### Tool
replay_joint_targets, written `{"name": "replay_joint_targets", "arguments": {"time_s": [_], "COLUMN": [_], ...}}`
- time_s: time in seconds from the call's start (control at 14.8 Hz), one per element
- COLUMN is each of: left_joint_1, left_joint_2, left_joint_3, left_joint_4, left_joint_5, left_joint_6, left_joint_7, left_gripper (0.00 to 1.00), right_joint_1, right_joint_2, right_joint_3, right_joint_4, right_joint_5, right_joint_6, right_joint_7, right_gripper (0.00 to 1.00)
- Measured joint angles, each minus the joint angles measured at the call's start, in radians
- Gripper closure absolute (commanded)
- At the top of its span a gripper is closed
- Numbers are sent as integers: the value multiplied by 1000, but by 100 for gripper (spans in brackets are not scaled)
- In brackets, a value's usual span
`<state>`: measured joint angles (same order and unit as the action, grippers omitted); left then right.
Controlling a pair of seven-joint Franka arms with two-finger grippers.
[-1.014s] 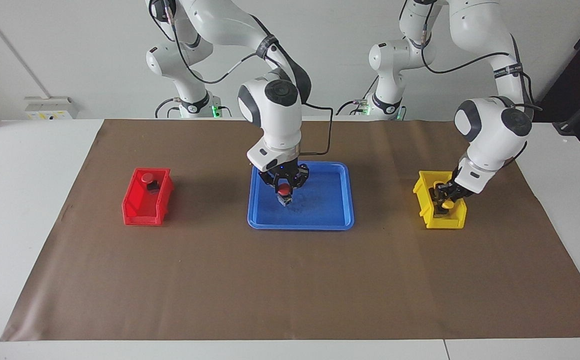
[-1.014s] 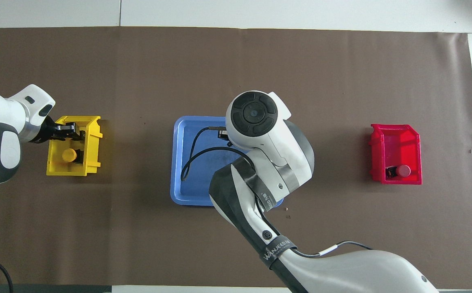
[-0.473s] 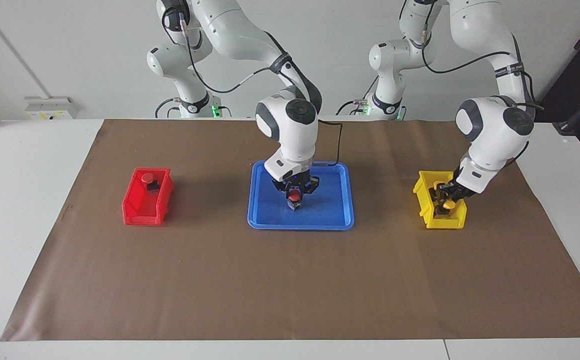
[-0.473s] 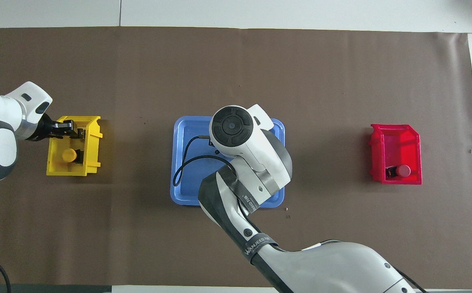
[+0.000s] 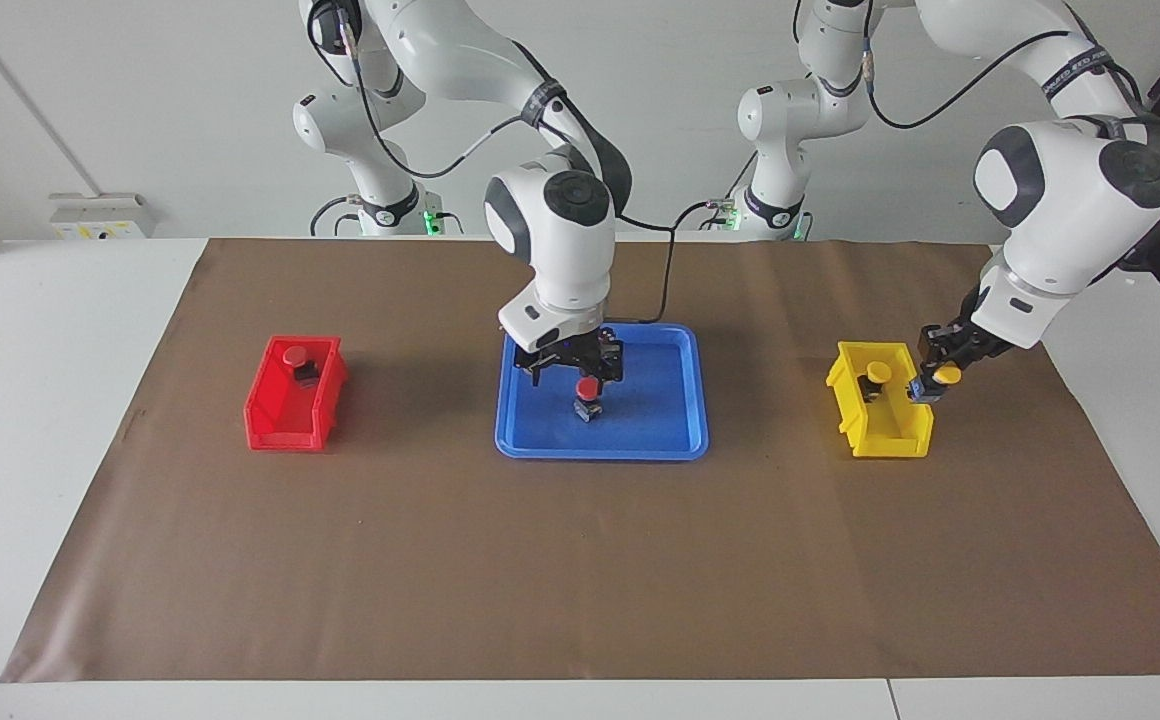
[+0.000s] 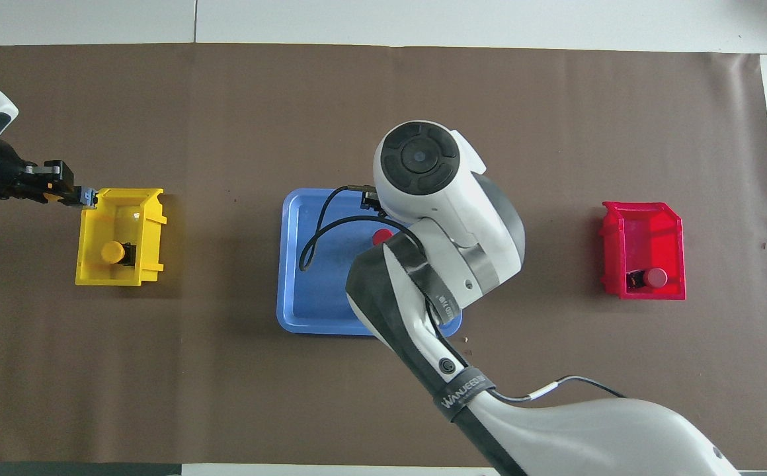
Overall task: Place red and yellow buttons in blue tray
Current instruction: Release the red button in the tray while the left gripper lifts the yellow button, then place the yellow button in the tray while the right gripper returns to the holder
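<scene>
- Red buttons: two. One stands in the blue tray, the other sits in the red bin.
- Yellow buttons: two. One hangs in the left gripper over the edge of the yellow bin, the other sits in that bin.
- Blue trays: one.
- Red bins: one.
- Yellow bins: one.
- Robot arms: two, each with one gripper; the right gripper is over the blue tray.
- Brown table mats: one.
</scene>
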<state>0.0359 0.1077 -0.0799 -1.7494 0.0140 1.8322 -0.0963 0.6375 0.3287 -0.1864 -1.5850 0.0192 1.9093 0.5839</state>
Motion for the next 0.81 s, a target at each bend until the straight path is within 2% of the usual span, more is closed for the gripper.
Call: {"name": "replay_joint_targets", "arguments": {"time_s": [0.14,0.27,0.41,0.47,0.61,0.81], "left_joint_1": [-85,-196,-310,-365,-465,-570], "left_joint_2": [6,19,35,44,66,115], "left_joint_3": [-4,-9,-13,-15,-16,-16], "left_joint_4": [-25,-54,-65,-66,-76,-95], "left_joint_5": [0,1,1,1,1,1], "left_joint_6": [30,75,112,129,174,252], "left_joint_7": [-131,-290,-443,-514,-640,-763], "left_gripper": [98,98,98,98,98,98], "right_joint_1": [-154,-298,-412,-460,-524,-567], "right_joint_2": [-116,-242,-358,-403,-454,-468], "right_joint_3": [-5,-7,-7,-6,-6,-3], "right_joint_4": [-74,-208,-376,-461,-594,-675], "right_joint_5": [0,1,2,2,2,2], "right_joint_6": [-60,-58,11,68,184,251], "right_joint_7": [-208,-409,-591,-675,-790,-832], "right_gripper": [0,0,1,5,16,22]}}
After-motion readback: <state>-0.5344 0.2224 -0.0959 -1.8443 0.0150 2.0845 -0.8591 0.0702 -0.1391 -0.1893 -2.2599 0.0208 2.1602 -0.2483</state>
